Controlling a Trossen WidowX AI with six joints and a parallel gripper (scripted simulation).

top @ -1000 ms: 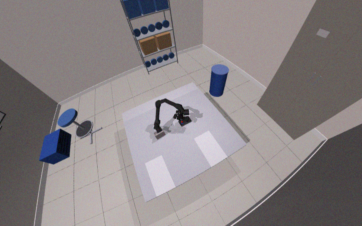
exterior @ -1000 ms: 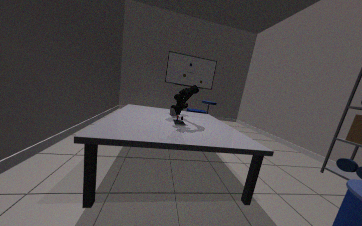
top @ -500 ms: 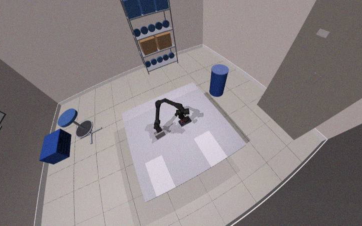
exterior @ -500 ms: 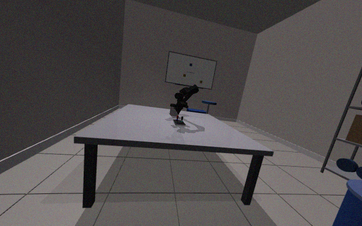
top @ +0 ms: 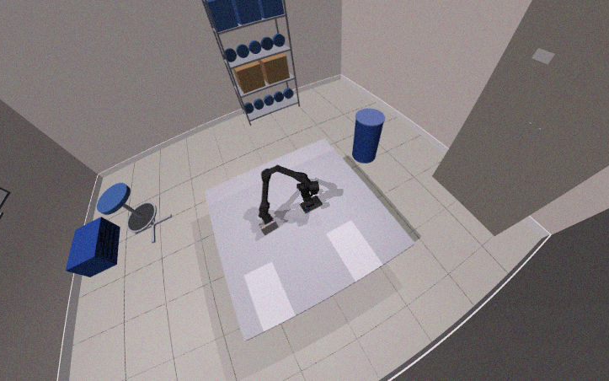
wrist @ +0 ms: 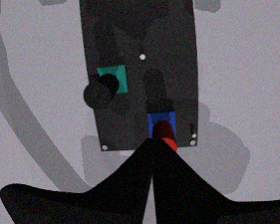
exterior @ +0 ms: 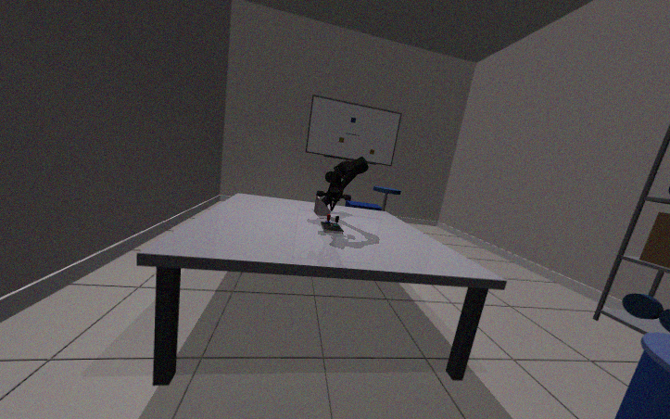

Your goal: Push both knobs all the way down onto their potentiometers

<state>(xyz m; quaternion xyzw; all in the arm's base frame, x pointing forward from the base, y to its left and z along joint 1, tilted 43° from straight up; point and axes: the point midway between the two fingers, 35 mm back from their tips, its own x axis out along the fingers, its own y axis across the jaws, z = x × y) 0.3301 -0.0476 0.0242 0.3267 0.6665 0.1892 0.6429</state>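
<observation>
The circuit board [wrist: 181, 59] [top: 317, 204] [exterior: 333, 228] stands on the table. A blue potentiometer [wrist: 169, 118] carries a red knob [wrist: 170, 144] [exterior: 328, 216] on a tall dark red stem. A green potentiometer [wrist: 121, 74] carries a black knob [wrist: 97, 95] [exterior: 336, 219], which stands up off the board in the exterior view. My gripper [wrist: 153, 145] [exterior: 332, 209] is shut with nothing between its fingers. Its tips are at the red knob and hide part of it in the wrist view; whether they touch it cannot be told.
The arm's grey base [top: 269, 228] stands on the white table [top: 297, 265], to the left of the board in the top view. The black knob stands beside the red one. A blue bin [top: 367, 136], a stool [top: 114, 198] and shelves stand on the floor away from the table.
</observation>
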